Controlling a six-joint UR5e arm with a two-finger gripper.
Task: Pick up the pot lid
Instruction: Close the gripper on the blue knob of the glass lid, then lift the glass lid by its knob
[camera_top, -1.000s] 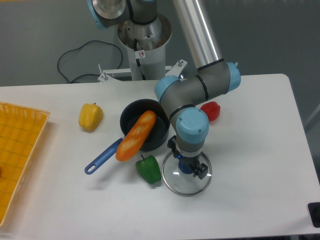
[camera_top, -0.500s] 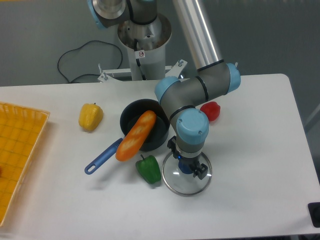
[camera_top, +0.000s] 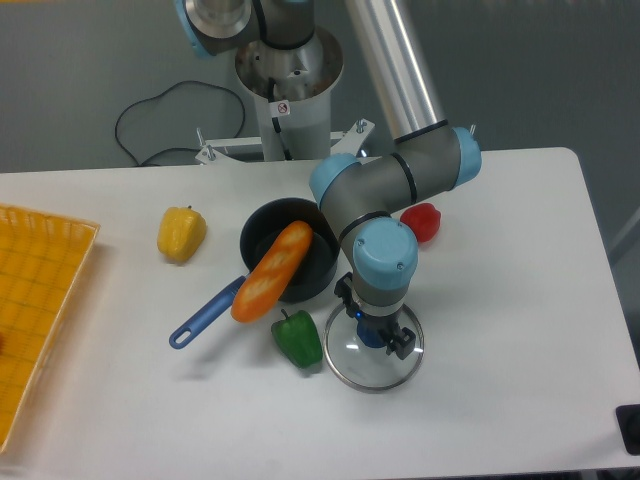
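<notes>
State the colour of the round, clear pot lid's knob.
The round knob is blue; fixed camera view.

So there's a black pan on the white table, blue handle angled down to the left of the view. An orange-brown toy-looking loaf is lying tilted across the rim, one end in the pan, the other sticking out past it beside the handle. Green pepper sits near the loaf's lower end, and a yellow pepper is off to the left, well apart from the pan. Some red thing over on the right, can't tell what. Yellow-orange crate at the left edge, black cable looping behind the table.
</notes>
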